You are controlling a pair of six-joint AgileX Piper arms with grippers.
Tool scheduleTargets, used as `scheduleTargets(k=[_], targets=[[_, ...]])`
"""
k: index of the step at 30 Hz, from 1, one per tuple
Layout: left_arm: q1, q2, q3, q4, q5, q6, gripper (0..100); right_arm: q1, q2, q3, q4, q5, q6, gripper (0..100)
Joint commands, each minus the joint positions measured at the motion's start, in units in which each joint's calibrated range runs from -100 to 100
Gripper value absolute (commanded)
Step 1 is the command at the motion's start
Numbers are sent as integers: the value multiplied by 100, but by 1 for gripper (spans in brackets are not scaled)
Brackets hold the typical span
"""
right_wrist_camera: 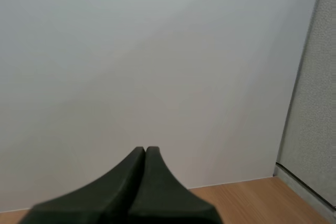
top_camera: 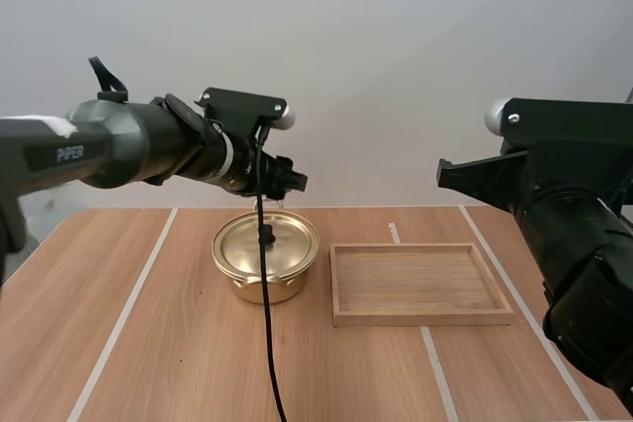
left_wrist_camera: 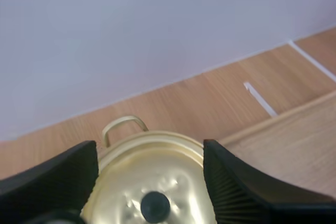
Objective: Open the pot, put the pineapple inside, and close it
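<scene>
A golden pot [top_camera: 259, 290] stands on the table left of centre, its lid [top_camera: 287, 244] on and topped by a black knob [top_camera: 265, 236]. My left gripper [top_camera: 293, 183] hovers just above and behind the pot. In the left wrist view its fingers [left_wrist_camera: 63, 174] stand wide apart, open, with the lid [left_wrist_camera: 157, 174] and its knob [left_wrist_camera: 155, 206] below and between them, untouched. One wire handle of the pot [left_wrist_camera: 125, 124] sticks out on the far side. My right gripper [right_wrist_camera: 145, 153] is raised at the right, shut on nothing, and faces the wall.
A shallow wooden tray [top_camera: 420, 315] lies just right of the pot, and its rim [left_wrist_camera: 273, 121] runs beside my left gripper. White tape lines cross the wooden table [top_camera: 148, 343]. The bulky right arm [top_camera: 574, 234] looms over the table's right edge.
</scene>
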State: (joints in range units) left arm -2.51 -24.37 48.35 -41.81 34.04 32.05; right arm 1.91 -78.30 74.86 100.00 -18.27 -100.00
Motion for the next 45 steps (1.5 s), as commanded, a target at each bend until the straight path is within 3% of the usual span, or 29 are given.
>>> scheduleTargets(k=[1, 4, 6, 9, 16, 19, 27, 37, 45], targets=[[-12, -507, -46, -121, -732, -177, 90, -16, -36, 8, 0, 425, 0, 0], [-12, -935, -46, -121, -953, -237, 88, -16, -36, 8, 0, 1132, 0, 0], [-12, -1187, -46, -121, -995, -245, 79, -16, -36, 8, -112, 1623, 0, 0], [-12, -1572, -46, -121, -1075, -245, 60, -16, -36, 8, -439, 1975, 0, 0], [11, -2292, -32, -121, -870, -396, 11, -16, -36, -5, -258, 1733, 0, 0], [113, -2613, -32, -121, -807, -673, 0, -16, -36, -5, -38, 1698, 0, 0], [379, -3631, 5, -121, -865, -925, 0, -16, -144, -195, -38, 1771, 0, 0], [387, -4841, 1468, -121, -2342, -1371, 0, -99, -493, -292, 0, 1771, 0, 0], [387, -5583, 2454, -121, -2133, -1480, 0, -101, -493, 40, 0, 1827, 0, 0]])
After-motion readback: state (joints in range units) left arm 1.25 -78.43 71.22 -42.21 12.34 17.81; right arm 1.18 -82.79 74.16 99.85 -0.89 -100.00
